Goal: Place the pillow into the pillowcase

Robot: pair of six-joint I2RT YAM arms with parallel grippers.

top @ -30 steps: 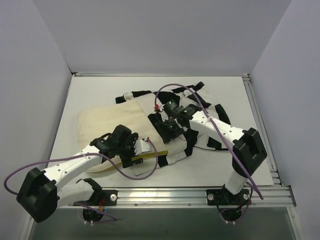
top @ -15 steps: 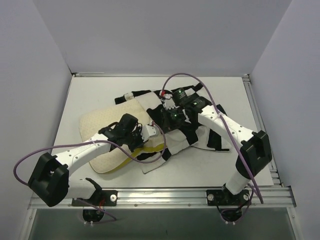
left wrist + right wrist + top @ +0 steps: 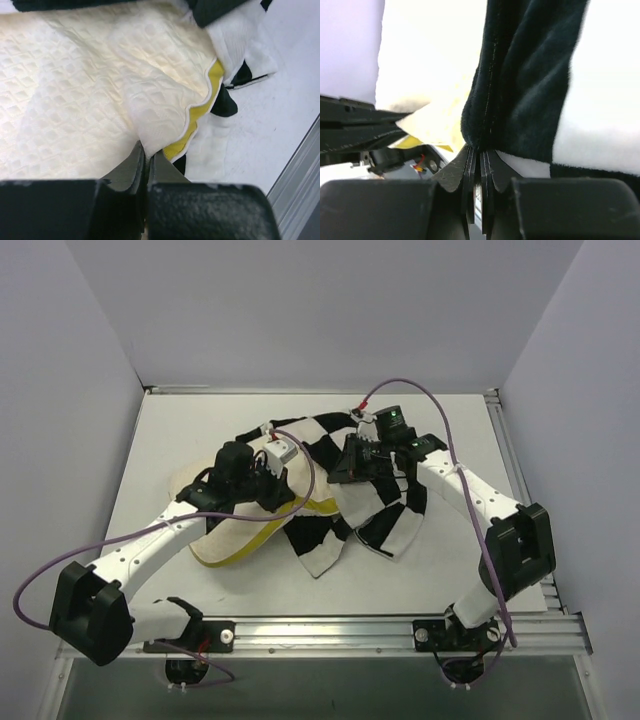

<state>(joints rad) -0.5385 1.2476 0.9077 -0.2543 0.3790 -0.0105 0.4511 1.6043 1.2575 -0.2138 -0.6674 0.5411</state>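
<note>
left end effector (image 3: pixel 146 159) pinched shut on pillow (image 3: pixel 222 538) corner | pillow lies left-centre on worktop (image 3: pixel 170 425), right part under pillowcase (image 3: pixel 385 522) | right end effector (image 3: pixel 480 156) clamped on raised pillowcase edge | best: hold mouth high, feed corner in slowly

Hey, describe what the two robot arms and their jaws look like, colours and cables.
Both the left arm and right arm are white tubular links with chunky black joint housings. A purple cable loops along each. A green light glows near the right wrist. The jaws are thin dark grey blades on textured black bodies.
</note>
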